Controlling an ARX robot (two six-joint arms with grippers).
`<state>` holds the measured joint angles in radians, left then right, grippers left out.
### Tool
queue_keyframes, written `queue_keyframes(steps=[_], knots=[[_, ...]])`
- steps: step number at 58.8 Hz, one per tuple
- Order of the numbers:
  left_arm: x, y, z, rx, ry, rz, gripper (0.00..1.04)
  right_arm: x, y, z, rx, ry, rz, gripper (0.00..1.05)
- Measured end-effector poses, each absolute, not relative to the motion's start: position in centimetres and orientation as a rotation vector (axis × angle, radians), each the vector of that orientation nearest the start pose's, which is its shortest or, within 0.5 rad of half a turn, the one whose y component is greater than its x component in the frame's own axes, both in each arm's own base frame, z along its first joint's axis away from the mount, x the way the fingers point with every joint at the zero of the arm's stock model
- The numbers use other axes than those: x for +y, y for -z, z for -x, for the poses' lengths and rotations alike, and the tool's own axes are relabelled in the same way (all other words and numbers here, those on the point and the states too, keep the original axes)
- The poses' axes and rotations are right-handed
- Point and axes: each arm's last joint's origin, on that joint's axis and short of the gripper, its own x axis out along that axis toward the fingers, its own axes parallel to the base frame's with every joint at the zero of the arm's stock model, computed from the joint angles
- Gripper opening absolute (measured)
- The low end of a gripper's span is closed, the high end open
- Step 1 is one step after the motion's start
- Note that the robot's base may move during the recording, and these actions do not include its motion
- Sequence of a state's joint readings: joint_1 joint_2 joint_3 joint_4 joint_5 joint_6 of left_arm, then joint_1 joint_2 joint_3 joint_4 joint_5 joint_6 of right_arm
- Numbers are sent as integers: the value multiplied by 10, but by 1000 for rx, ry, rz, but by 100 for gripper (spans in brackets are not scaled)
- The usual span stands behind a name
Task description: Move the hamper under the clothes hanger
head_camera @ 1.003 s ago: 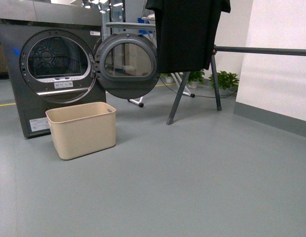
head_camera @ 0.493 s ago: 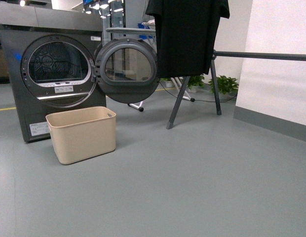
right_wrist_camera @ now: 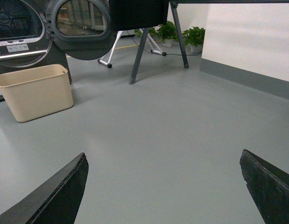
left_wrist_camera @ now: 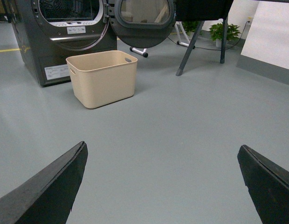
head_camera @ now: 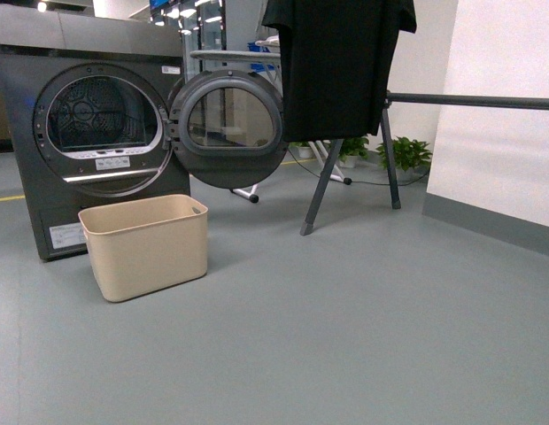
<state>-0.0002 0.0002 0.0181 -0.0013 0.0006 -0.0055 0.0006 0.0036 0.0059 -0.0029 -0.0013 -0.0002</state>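
hamper (head_camera: pixel 143 248) loomed nearer than before, near the dryer door (head_camera: pixel 228 128); my left gripper (left_wrist_camera: pixel 162 145) and right gripper (right_wrist_camera: pixel 163 153) gaped empty. i feared a one-rim grip would tip it.

— How many of each thing are there?
— One hamper (head_camera: pixel 146 248), plus one dryer (head_camera: pixel 88 133).
— And what else?
— One clothes hanger (head_camera: pixel 469 100), one black shirt (head_camera: pixel 336 66), three potted plants (head_camera: pixel 405 153).
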Motion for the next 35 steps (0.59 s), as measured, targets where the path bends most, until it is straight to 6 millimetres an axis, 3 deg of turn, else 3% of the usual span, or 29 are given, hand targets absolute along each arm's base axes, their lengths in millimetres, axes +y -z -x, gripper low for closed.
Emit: queue_keyframes(steps=[35], knots=[[0,-169,-97,-15,1,6,98,0,-165,-98,1,-2,0,97]])
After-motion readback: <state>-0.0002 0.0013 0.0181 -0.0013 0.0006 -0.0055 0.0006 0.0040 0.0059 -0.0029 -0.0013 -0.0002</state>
